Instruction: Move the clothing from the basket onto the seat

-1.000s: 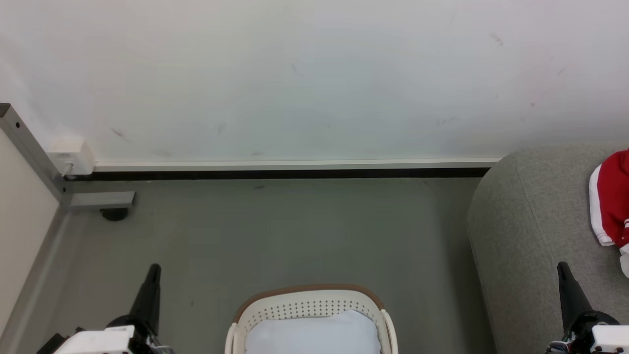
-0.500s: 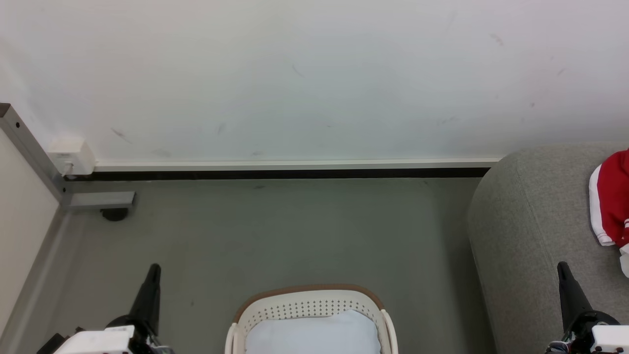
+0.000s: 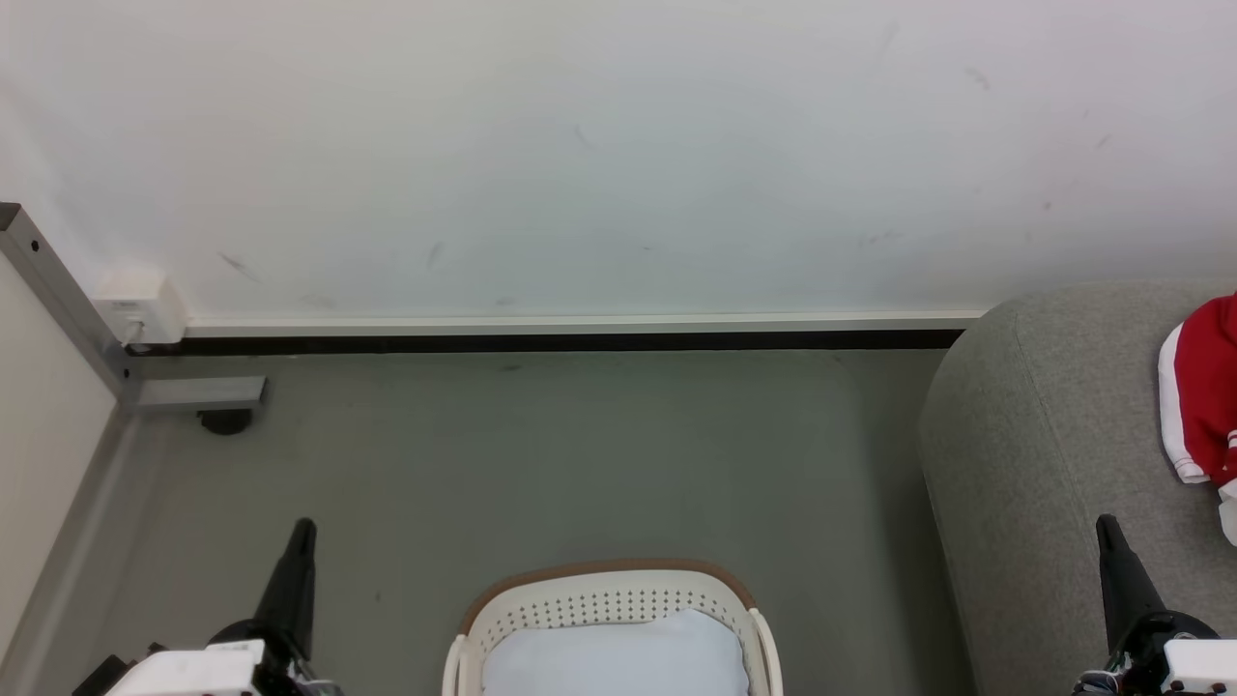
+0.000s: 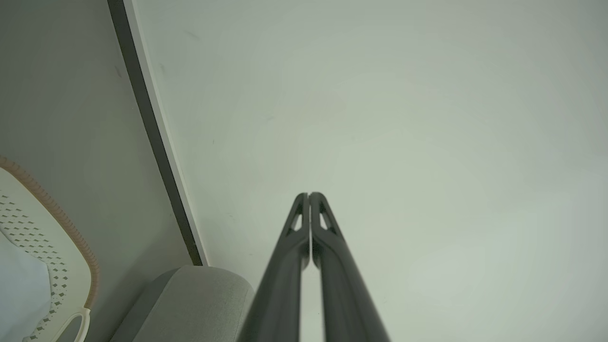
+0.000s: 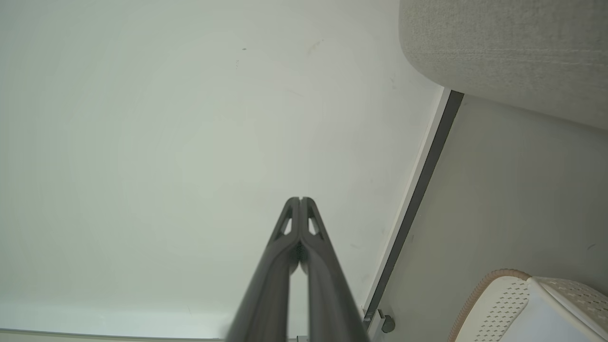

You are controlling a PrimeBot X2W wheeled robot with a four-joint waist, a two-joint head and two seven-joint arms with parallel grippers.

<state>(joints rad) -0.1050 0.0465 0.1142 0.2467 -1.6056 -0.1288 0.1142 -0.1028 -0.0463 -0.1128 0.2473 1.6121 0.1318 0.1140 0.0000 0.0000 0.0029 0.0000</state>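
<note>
The white wall [image 3: 580, 145] and the grey floor [image 3: 541, 454] stand exactly as they did a second ago; nothing has shifted. The seat [image 3: 1044, 464] is at my right, and the clothing [image 3: 1203, 387] lies on top of it, well apart from the basket [image 3: 604, 601]. The basket sits on the floor between my arms, holding a pale cushion [image 3: 618, 657]. My left fingers [image 3: 295, 580] and right fingers [image 3: 1116, 570] are pressed together, holding nothing.

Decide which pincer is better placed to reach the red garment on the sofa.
Right. The right pincer is by the sofa, near the red garment; the left pincer is past the basket, over floor. Both shut.
</note>
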